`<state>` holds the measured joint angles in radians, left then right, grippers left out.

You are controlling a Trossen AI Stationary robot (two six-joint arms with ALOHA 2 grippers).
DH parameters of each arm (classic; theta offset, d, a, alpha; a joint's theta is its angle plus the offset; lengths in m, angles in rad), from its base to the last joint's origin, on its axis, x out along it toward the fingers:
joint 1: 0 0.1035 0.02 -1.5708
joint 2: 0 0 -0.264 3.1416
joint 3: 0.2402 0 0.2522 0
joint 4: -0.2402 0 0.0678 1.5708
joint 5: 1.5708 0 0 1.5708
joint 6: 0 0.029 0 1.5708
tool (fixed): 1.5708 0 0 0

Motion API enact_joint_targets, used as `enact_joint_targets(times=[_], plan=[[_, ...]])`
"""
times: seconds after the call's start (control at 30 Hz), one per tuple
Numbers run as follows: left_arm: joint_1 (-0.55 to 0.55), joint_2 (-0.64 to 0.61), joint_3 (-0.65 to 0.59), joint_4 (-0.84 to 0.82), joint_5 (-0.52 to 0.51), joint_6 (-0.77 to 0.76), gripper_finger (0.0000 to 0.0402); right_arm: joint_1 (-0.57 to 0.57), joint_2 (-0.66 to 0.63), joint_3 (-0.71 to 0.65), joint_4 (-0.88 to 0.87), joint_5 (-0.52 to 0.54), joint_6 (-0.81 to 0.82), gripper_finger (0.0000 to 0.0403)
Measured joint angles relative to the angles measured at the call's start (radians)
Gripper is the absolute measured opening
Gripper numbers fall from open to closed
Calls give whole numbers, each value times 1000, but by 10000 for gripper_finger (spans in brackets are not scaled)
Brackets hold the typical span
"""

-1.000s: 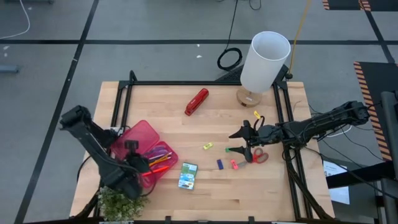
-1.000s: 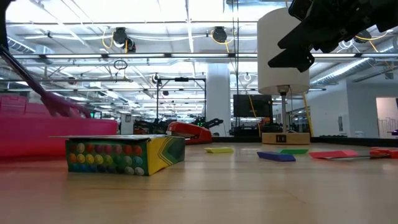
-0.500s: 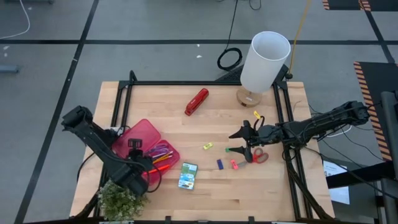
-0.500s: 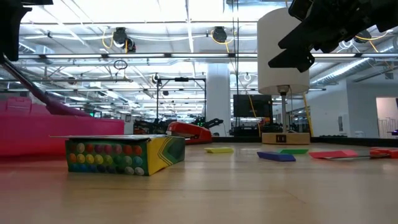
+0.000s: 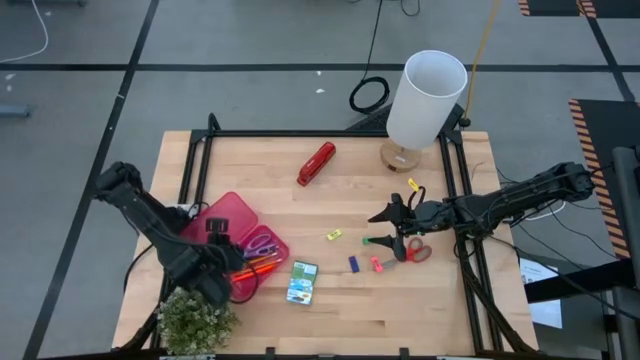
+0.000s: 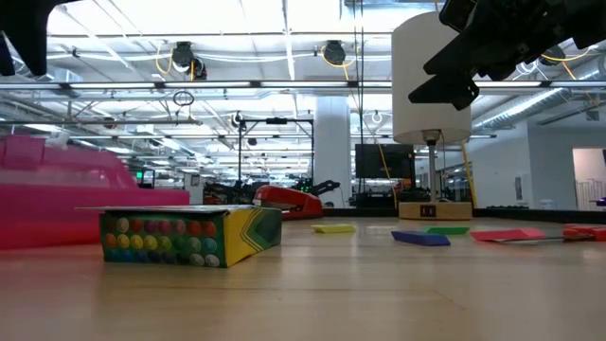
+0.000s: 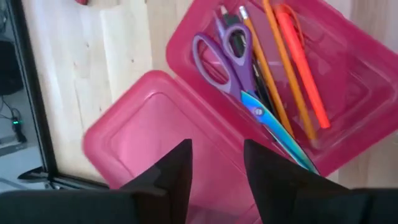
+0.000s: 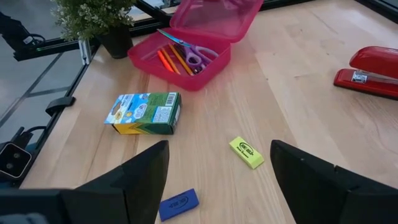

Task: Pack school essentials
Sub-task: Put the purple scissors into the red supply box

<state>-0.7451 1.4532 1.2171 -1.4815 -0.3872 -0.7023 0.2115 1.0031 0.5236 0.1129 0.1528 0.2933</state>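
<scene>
Here the crayon box [image 8: 143, 112] print is unreadable; both end effectors, left [image 7: 216, 171] and right [image 8: 219, 180], gape empty.

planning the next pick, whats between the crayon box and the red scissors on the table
In the high view, a blue eraser and a pink eraser lie between the crayon box and red scissors.

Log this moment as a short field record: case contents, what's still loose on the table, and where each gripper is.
case: pink case open, lid back
in case: purple scissors, pencil, orange pens
loose on table: crayon box, yellow eraser, blue eraser, green eraser, pink eraser, red-handled scissors
not packed: red stapler
left gripper: open, above the case lid
right gripper: open, above the erasers
</scene>
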Motion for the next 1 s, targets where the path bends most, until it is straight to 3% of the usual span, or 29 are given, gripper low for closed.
enact_joint_targets(times=[0.3, 0.57, 0.8, 1.0], plan=[[68, -49, 0, 56, -11, 5, 126, 0, 0, 0, -15, 1, 8, 272], [187, -48, -72, 238, 214, -26, 90, 0, 0, 0, -22, 2, 5, 272], [273, -48, -221, 271, 381, -94, 61, 0, 0, 0, -21, 3, -24, 272], [315, -48, -355, 469, 517, -56, 39, 0, 0, 0, -22, 3, -25, 272]])
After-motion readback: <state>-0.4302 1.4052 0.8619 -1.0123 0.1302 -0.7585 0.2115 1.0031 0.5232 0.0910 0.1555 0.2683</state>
